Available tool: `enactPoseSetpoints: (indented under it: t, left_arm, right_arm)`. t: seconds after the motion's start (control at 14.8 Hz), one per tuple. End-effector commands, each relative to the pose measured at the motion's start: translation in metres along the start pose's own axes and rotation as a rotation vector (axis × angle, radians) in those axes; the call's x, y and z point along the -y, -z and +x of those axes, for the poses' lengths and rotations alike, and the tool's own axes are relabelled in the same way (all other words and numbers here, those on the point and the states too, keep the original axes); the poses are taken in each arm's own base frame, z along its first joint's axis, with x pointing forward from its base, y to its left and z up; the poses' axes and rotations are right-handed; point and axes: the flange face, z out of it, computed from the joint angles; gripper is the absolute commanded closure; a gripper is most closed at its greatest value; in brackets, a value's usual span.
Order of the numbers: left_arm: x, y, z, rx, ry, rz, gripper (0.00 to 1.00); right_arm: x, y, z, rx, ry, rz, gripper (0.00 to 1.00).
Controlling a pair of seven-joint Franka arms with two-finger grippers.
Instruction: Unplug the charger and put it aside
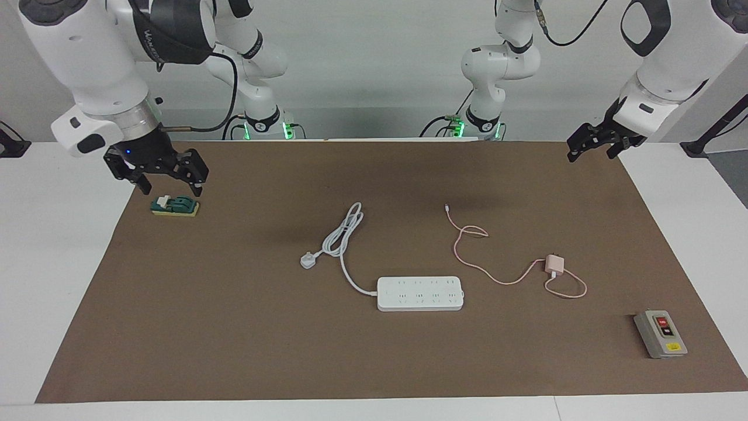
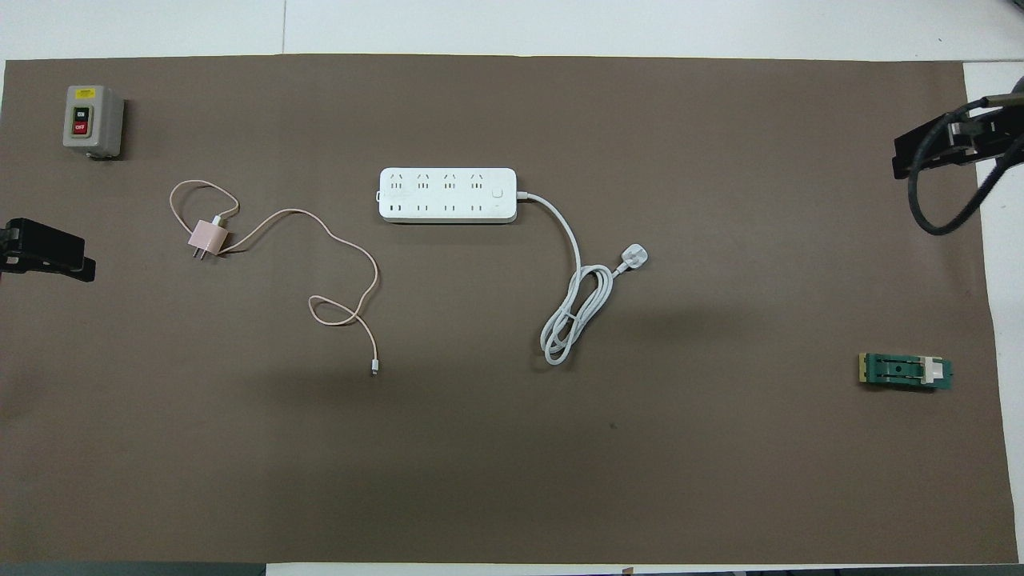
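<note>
Brown mat [image 1: 234, 327], charger [image 1: 554, 264] lying unplugged

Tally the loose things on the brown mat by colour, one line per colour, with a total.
White: 1, the power strip with its cord.
Pink: 1, the charger with its cable.
Grey: 1, the switch box.
Green: 1, the small switch.
Total: 4
</note>
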Motion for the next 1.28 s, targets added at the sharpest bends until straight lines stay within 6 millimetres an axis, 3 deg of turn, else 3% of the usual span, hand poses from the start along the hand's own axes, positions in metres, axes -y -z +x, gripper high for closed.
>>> enactPoseSetpoints:
  t: [0.0,0.2,0.41,0.61,1.22]
  left_arm:
    - [0.004,-0.003,-0.009,0.005,-0.016,0.009,0.00]
    - [0.002,-0.002,-0.008,-0.001,-0.021,0.010,0.00]
    - [-0.002,-0.005,-0.003,-0.017,-0.027,0.008,0.00]
    - [-0.009,-0.023,0.003,-0.006,-0.039,0.012,0.00]
    - [-0.015,-0.023,0.004,-0.012,-0.050,0.013,0.00]
  right_arm:
    - [-0.015,-0.003,-0.040,0.037,0.035,-0.009,0.00]
    - [-0.020,-0.012,-0.068,0.072,0.022,-0.004,0.00]
    - [-0.027,-0.023,-0.079,0.092,0.007,0.006,0.00]
    - [-0.028,-0.033,-0.083,0.083,0.004,0.006,0.00]
    - [-0.017,-0.030,-0.082,0.082,-0.010,0.023,0.00]
